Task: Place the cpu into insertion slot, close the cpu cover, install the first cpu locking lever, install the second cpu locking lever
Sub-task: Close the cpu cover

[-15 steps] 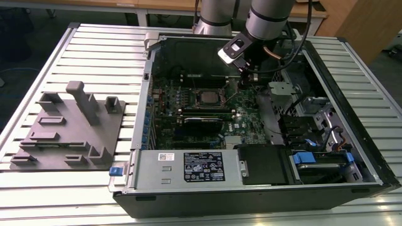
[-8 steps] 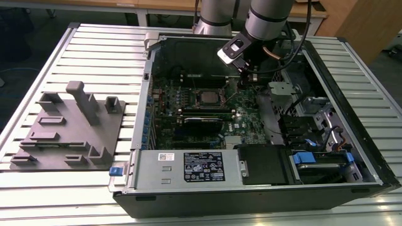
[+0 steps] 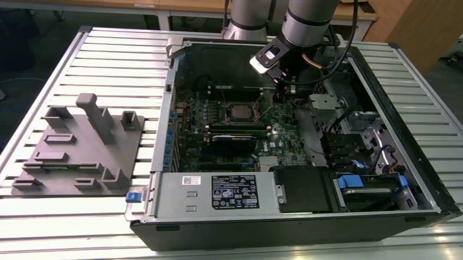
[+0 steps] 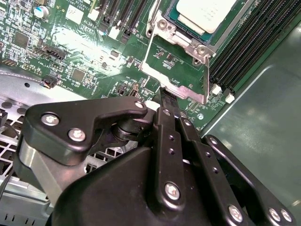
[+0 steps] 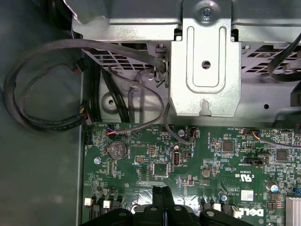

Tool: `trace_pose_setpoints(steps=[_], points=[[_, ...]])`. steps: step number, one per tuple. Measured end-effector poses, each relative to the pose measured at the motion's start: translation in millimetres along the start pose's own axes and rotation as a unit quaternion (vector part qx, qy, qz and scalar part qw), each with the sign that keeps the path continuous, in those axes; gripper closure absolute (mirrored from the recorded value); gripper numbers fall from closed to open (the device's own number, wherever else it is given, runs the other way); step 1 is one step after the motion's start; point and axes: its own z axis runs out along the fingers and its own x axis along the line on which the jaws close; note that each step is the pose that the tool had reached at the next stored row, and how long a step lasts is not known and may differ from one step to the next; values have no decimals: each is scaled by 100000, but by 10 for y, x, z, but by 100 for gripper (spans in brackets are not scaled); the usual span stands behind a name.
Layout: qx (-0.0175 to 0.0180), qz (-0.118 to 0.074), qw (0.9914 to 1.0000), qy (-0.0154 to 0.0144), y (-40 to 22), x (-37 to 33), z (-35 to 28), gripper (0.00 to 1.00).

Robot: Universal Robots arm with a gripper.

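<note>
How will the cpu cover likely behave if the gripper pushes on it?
The cpu cover is a thin metal frame with a big window, so probably light yet stiff. It is open, clear of the cpu, seemingly hinged at one edge, so a push from the gripper would likely swing it, not slide it.

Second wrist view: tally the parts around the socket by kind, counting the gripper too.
cpu: 1
insertion slot: 1
cpu cover: 1, open
gripper: 1, jaws shut
Total: 4
</note>
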Motion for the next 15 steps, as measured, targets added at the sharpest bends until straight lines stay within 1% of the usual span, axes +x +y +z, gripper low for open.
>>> trace_pose_setpoints(steps=[5,10,15], points=[[1,27,100000,11,-6,0,1,89],[49,294,100000,11,-77,1,2,89],[100,347,99999,7,-121,1,2,89]])
